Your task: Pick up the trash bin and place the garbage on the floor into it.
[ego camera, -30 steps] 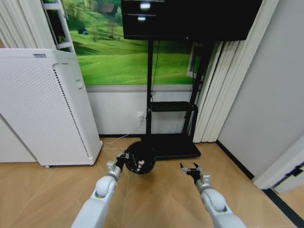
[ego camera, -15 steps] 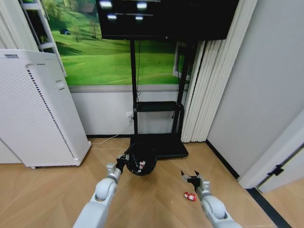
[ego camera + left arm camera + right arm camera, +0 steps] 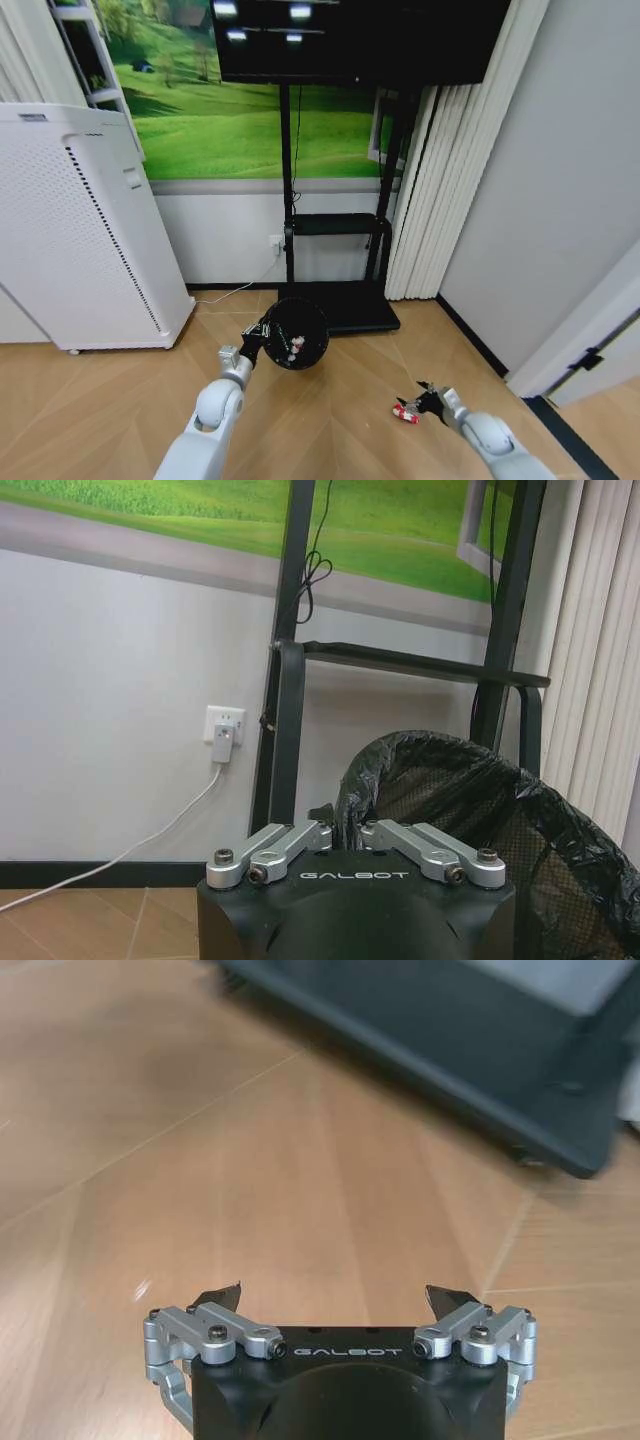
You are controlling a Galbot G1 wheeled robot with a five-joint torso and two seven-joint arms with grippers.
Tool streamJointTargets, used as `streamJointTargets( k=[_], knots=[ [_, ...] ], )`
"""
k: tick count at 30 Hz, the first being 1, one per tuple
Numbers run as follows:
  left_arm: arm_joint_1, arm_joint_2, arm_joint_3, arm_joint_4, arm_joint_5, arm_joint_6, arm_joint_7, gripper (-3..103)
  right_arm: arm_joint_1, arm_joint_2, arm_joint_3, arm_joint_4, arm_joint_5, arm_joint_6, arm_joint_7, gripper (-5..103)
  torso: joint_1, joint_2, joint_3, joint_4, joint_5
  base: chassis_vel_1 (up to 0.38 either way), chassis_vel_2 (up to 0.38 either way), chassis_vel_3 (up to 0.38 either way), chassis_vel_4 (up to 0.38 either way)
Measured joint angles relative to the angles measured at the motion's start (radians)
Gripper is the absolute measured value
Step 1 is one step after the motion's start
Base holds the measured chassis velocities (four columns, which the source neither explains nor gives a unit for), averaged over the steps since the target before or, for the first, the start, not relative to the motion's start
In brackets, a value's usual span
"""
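My left gripper (image 3: 254, 345) is shut on the rim of the black mesh trash bin (image 3: 296, 333), which is tilted with its opening toward my head camera. Small red-and-white bits lie inside it. In the left wrist view the bin (image 3: 470, 810) has a black bag liner, and the left gripper (image 3: 346, 832) is pinched on its edge. A crumpled red-and-white wrapper (image 3: 404, 411), a piece of the garbage, lies on the wooden floor. My right gripper (image 3: 429, 396) is open, low over the floor just right of that wrapper. In the right wrist view the right gripper (image 3: 337, 1298) has bare floor between its fingers.
A tall white perforated appliance (image 3: 80, 230) stands at the left. The black TV stand base (image 3: 345, 305) sits behind the bin, seen also as a dark TV stand base (image 3: 450, 1050). White curtains (image 3: 445, 170) and a grey wall (image 3: 560, 200) close off the right side.
The camera swung right, bringing the wrapper into sight. My right arm reached out to the right and lower, ending beside the wrapper. The left gripper kept hold of the bin.
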Motion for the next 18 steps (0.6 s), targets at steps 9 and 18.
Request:
streamJointTargets(
  k=[9,18],
  knots=[
    [-0.012,-0.015,0.022,0.01,0.008,-0.001,0.009,7,0.087,0.018,-0.07,-0.088,-0.203,-0.028,-0.038,100,0.0,0.0,0.0,-0.0003,0.0,0.0,0.0,0.0,0.0],
    [-0.017,-0.006,0.011,0.019,0.0,0.0,0.011,7,0.194,0.06,-0.159,-0.272,-0.245,-0.014,-0.043,100,0.0,0.0,0.0,0.0004,-0.0003,0.0,0.0,0.0,0.0]
  ],
)
